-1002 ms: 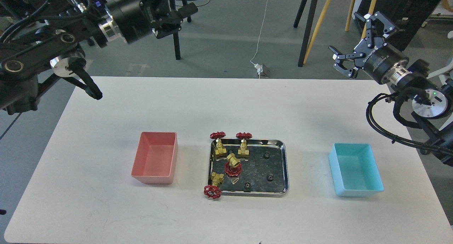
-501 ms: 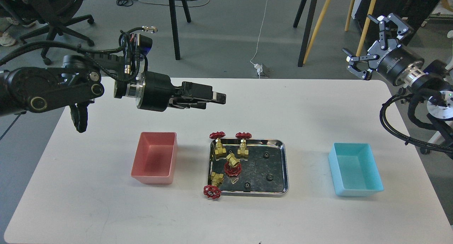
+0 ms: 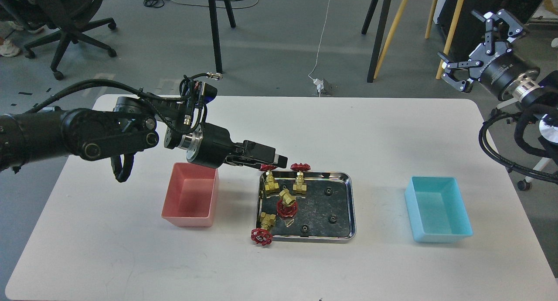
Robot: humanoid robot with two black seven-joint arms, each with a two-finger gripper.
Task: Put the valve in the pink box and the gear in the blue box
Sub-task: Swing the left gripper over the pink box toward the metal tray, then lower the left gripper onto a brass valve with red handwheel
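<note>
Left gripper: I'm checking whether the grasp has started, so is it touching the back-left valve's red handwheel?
Cannot tell. In the head view the left gripper overlaps the back-left valve, hiding any gap.

A mirror-bright steel tray [image 3: 344, 205] holds shiny brass valves [image 3: 271, 182] with red-painted handwheels and dull black gears [image 3: 327, 190], flanked by a smooth pink plastic box [image 3: 209, 196] and a matching blue box [image 3: 462, 205] on a matt white tabletop [image 3: 130, 257].
</note>
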